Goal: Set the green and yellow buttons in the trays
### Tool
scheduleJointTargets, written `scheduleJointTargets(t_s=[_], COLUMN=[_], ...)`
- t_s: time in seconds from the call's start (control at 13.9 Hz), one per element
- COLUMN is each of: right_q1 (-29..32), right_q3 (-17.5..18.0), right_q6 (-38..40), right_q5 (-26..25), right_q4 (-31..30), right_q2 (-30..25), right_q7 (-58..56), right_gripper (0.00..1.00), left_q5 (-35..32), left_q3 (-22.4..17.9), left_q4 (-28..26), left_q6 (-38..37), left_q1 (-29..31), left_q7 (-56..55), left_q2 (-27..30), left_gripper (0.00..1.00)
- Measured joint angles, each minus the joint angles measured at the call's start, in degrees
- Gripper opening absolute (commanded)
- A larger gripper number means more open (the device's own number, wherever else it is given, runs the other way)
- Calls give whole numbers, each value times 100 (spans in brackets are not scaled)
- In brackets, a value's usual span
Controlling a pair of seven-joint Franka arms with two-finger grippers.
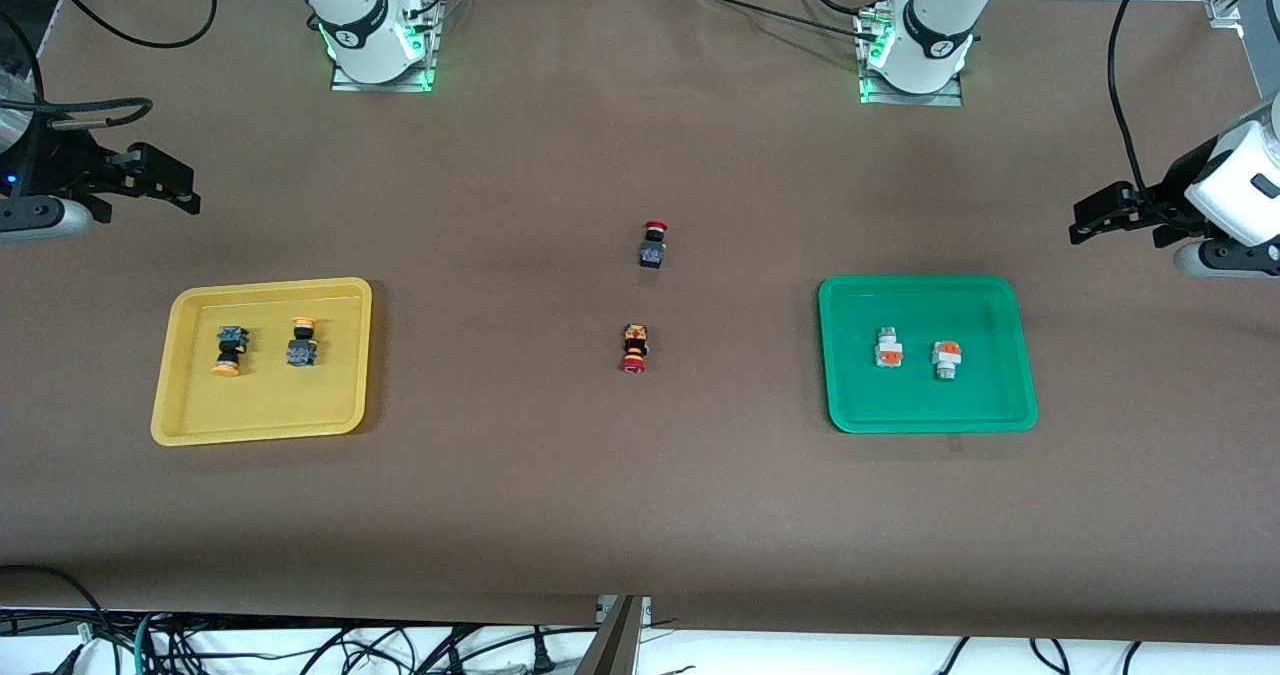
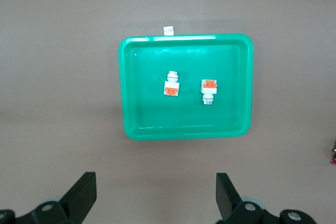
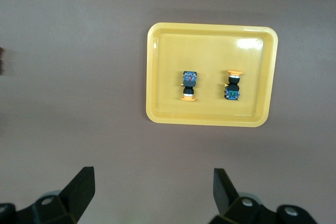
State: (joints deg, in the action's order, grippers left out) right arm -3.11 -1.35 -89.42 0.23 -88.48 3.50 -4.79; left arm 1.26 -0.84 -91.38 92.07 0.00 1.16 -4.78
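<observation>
The yellow tray (image 1: pixel 190 410) lies toward the right arm's end of the table and holds two dark buttons with yellow-orange caps (image 1: pixel 229 351) (image 1: pixel 301 341); they also show in the right wrist view (image 3: pixel 188 86) (image 3: pixel 232 86). The green tray (image 1: pixel 850 395) lies toward the left arm's end and holds two white buttons with orange blocks (image 1: pixel 888 348) (image 1: pixel 946 357), which the left wrist view shows too (image 2: pixel 171 84) (image 2: pixel 209 92). My right gripper (image 1: pixel 165 183) is open and empty, up in the air over bare table at its end. My left gripper (image 1: pixel 1100 217) is open and empty, likewise raised at its end.
Two dark-bodied switches with red caps lie on the brown table between the trays: one (image 1: pixel 653 243) farther from the front camera, one (image 1: pixel 634 347) nearer to it. Cables run along the table's edges.
</observation>
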Motion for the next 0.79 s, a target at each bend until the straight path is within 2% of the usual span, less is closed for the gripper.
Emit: scheduleJointTargets(t_s=[0.29,0.79], right_q1=[1,1], right_q3=[0,0], right_q6=[0,0], right_q5=[0,0], right_q4=[1,1], right_q2=[0,0], right_q7=[0,0], right_gripper=[100,100], left_q5=[0,0], left_q3=[11,12], left_q4=[361,446], left_q6=[2,2], left_q1=[-49,-66], left_q7=[0,0], left_q2=[-328,-394], left_gripper=[100,100])
